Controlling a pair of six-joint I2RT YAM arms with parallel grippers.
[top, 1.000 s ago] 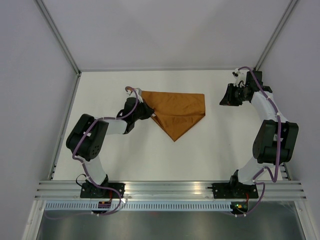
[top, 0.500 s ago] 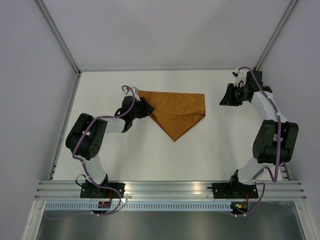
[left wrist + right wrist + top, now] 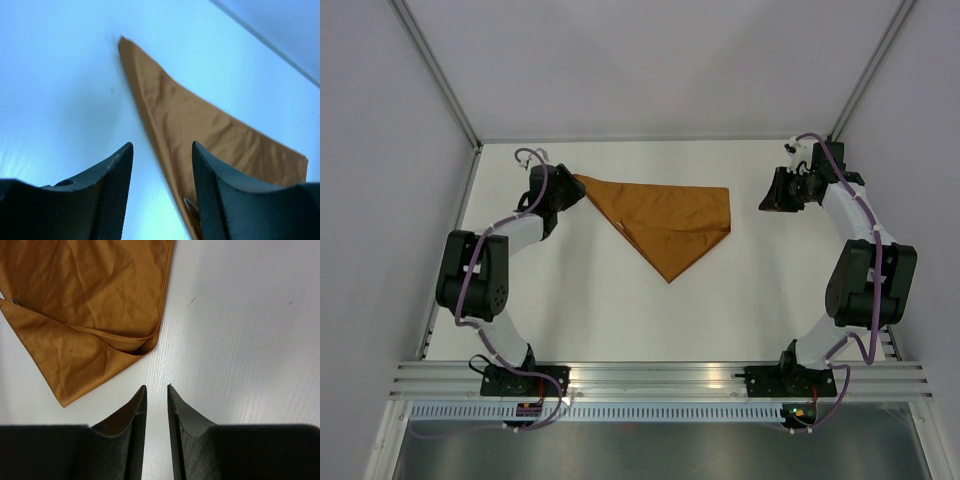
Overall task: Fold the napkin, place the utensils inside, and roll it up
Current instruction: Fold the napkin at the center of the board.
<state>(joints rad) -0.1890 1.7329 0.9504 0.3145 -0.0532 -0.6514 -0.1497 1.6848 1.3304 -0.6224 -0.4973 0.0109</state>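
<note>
Top external view shows the napkin (image 3: 665, 225) folded into a triangle on the desk (image 3: 620, 310), utensils tucked inside; left fingers (image 3: 115, 195) apart, empty, right fingers (image 3: 175, 430) nearly together.

A white bench (image 3: 720, 310) fills the middle of the top view, its surface matte and evenly lit, with faint scuffs and specks showing in the right wrist view. Plain pale grey walls (image 3: 650, 60) enclose it on three sides (no windows in them). Slim metal posts (image 3: 435, 70) rise along the two far corners. Along the near edge runs a ribbed aluminium rail (image 3: 650, 378), with a dark glossy strip below it.
</note>
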